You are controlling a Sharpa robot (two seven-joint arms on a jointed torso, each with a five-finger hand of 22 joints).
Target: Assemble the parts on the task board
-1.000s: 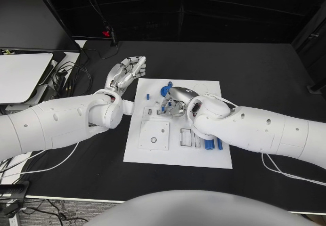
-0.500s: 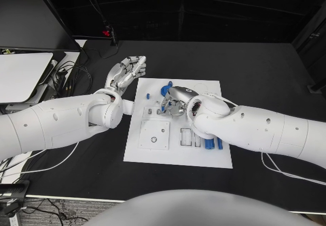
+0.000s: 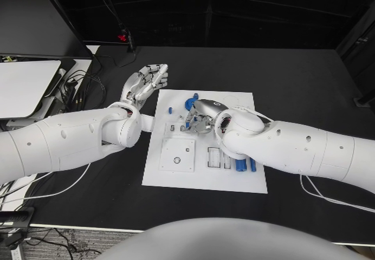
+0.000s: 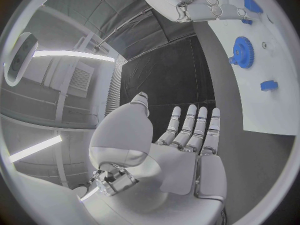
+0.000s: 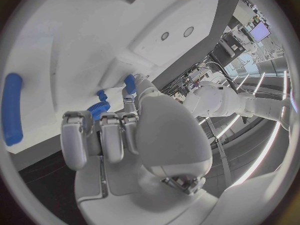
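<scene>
Left hand (image 3: 146, 81): flat, fingers spread, empty, beside the white rectangular task board (image 3: 234, 184).
Right hand (image 3: 201, 115): fingers curled at a small blue block; grip unclear.

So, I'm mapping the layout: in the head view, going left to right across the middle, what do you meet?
Left hand → left edge of the task board → blue gear → right hand

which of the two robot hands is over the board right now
The right robot hand: it hangs over the middle of the task board among the blue parts. The left robot hand is flat and open over the black table beside the board's far left corner.
</scene>
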